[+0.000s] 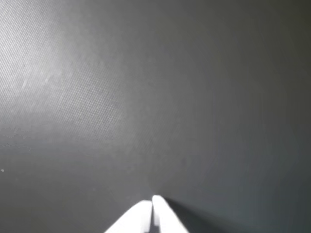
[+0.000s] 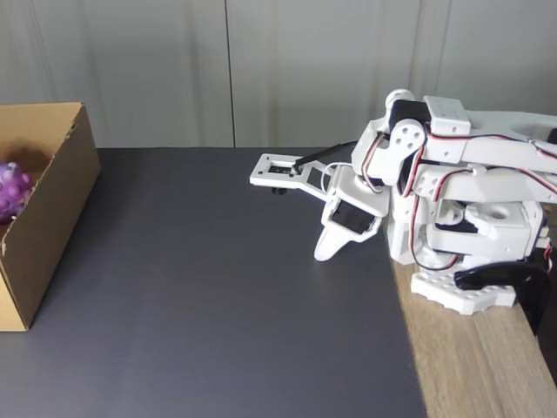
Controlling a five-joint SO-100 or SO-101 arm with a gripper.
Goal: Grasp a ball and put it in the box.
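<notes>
Pincer (image 1: 151, 206) tips pressed together, empty, over dark tabletop (image 2: 209, 287). Bumpy purple ball (image 2: 12, 192) sits inside brown box (image 2: 52, 209). Arm (image 2: 435, 192) folded low.

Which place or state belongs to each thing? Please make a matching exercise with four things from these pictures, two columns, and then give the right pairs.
Things:
1. ball
2. box
3. gripper
4. arm's base

Places or states:
a. on the wooden strip at the right in the fixed view
b. fingertips together, nothing between them
c. inside the cardboard walls
d. at the left edge of the dark mat in the fixed view

Pairs: 1-c, 2-d, 3-b, 4-a
</notes>
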